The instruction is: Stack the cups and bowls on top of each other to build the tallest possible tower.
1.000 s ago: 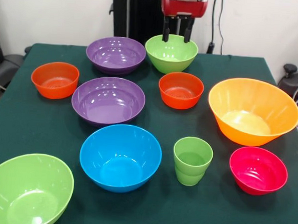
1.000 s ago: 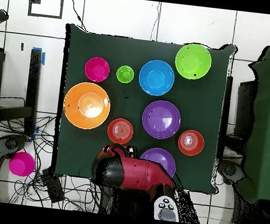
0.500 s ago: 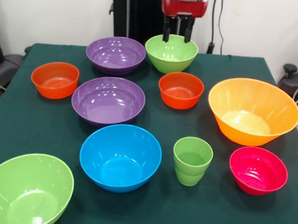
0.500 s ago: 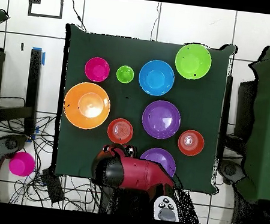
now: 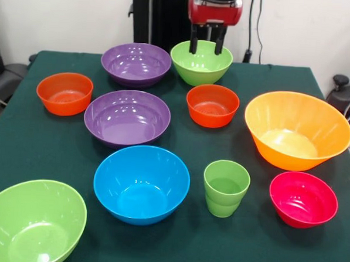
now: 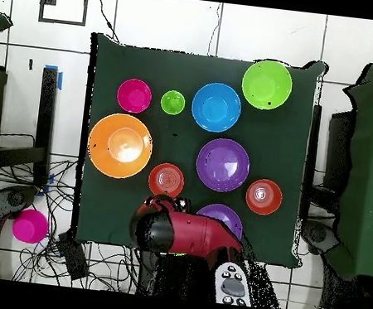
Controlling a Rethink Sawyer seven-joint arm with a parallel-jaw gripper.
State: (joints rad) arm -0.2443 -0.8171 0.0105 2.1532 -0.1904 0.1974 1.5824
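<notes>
My gripper (image 5: pixel 206 46) is open at the table's far side, its fingers (image 5: pixel 193 43) hanging just above a lime-green bowl (image 5: pixel 201 63). In the overhead view the red arm (image 6: pixel 182 232) hides that bowl. The light-green cup (image 5: pixel 226 187) (image 6: pixel 172 102) stands upright near the front, between the blue bowl (image 5: pixel 141 184) and the pink-red bowl (image 5: pixel 303 199). Two purple bowls (image 5: pixel 127 117) (image 5: pixel 135 63), two orange-red bowls (image 5: pixel 212 105) (image 5: pixel 64 93), the large orange bowl (image 5: pixel 297 130) and a second lime-green bowl (image 5: pixel 32 223) stand apart. Nothing is stacked.
The dark green table (image 5: pixel 174 248) ends close behind the far bowls. The black pedestal (image 5: pixel 160 16) stands behind it. A pink object (image 6: pixel 29 226) lies on the floor beside the table, among cables.
My gripper has come down a little over the far lime-green bowl, and the arm has shifted slightly in the overhead view. The bowls and the cup have not moved.
</notes>
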